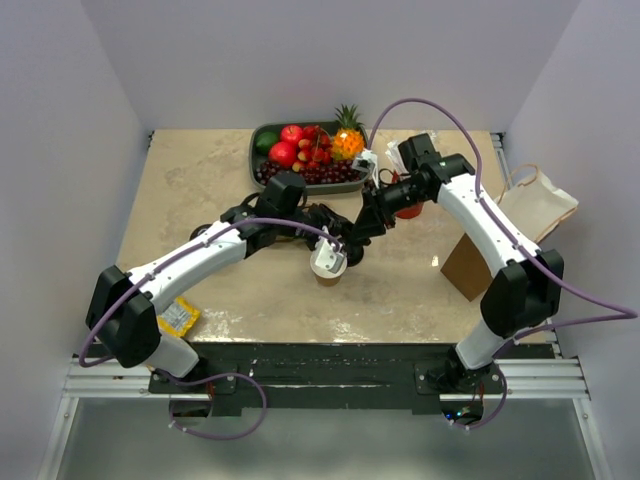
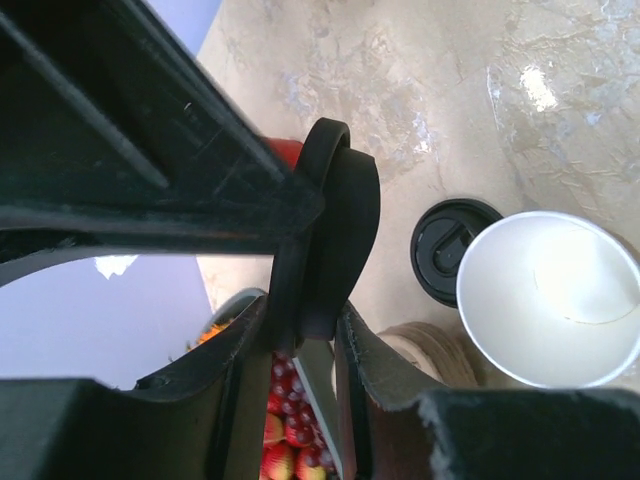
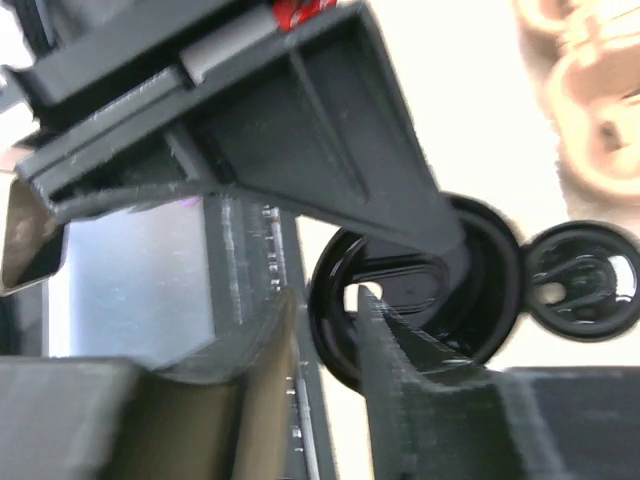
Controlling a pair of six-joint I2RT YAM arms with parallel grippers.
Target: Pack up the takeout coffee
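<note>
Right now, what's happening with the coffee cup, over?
Left gripper shut on black lid. Right gripper at same lid, grip unclear. Cup open, no lid on. Spare lid beside it.

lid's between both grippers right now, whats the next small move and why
Probably open the right gripper fully and back it off the held black lid. The left gripper has its jaws shut on the rim, so the lid looks secured; whether the right jaws grip it too is unclear. The paper cup stands open close by.
</note>
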